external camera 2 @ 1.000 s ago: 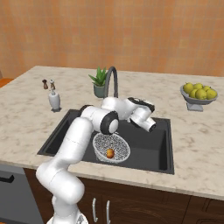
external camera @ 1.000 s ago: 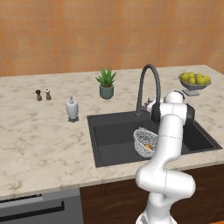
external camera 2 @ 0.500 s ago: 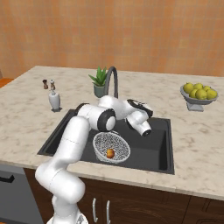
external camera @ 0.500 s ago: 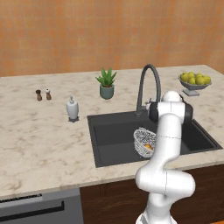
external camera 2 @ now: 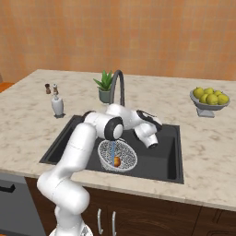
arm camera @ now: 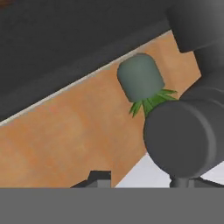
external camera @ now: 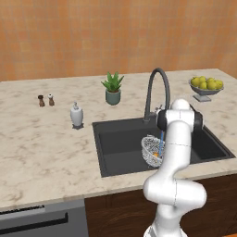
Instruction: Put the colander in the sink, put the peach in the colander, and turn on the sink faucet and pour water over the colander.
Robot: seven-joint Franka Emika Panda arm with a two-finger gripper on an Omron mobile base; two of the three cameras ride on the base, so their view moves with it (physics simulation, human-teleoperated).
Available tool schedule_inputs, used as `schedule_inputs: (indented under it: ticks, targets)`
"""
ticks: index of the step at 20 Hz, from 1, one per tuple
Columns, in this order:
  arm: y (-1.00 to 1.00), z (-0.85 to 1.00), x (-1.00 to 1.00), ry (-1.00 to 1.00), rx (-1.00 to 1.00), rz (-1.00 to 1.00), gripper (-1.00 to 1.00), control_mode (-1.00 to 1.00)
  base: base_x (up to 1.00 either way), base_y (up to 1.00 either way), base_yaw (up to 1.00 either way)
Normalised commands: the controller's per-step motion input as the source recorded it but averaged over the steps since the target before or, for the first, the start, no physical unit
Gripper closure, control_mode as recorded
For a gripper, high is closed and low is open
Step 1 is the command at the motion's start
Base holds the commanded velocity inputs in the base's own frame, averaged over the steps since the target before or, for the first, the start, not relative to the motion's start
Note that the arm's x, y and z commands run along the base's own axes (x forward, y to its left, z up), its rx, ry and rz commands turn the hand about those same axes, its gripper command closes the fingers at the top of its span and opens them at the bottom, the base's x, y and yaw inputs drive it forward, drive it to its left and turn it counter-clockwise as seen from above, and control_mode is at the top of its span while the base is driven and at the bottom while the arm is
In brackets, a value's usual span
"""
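Since the earlier pictures the hand has dropped a little lower over the basin, and a thin blue stream of water now falls from the spout, where none was running before. The gripper (external camera 2: 154, 144) hangs over the middle of the sink (external camera 2: 168, 161), pointing back and to the left, toward the faucet; I cannot tell if its jaws are apart or together, because the fingertips are not clear in any view. In the hand view the base of the sink faucet (arm camera: 183, 139) is very close in front of the fingers, with the potted plant (arm camera: 140, 79) behind it, shown upside down.

Just beside the gripper, toward the arm's own body, the colander (external camera 2: 117, 156) sits on the sink floor with the peach (external camera 2: 117, 161) inside it. The water stream (external camera 2: 113, 150) lands in the colander, close to the peach. Beyond the gripper on the counter stands the fruit bowl (external camera 2: 209, 102) with lemons.

By my judgement the last step, pouring water over the colander, is now in hand. Next, the arm should only draw back from the faucet without touching the lever again.
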Motion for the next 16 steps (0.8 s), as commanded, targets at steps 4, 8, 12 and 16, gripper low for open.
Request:
schedule_inputs:
  ticks: [4, 8, 12, 16]
  targets:
    - [-0.83, 0.95, -0.59, -0.07, 0.3, 0.0, 1.0, -1.0, 0.0, 0.0, 0.0]
    - [-0.53, 1.0, -0.79, -0.2, 0.2, 0.0, 1.0, -1.0, 0.0, 0.0, 0.0]
    - [-0.24, 1.0, -0.93, -0.29, 0.08, 0.0, 1.0, -1.0, 0.0, 0.0, 0.0]
    - [0.0, 1.0, -1.0, -0.57, -0.01, -0.05, 1.0, -1.0, 0.0, 0.0, 0.0]
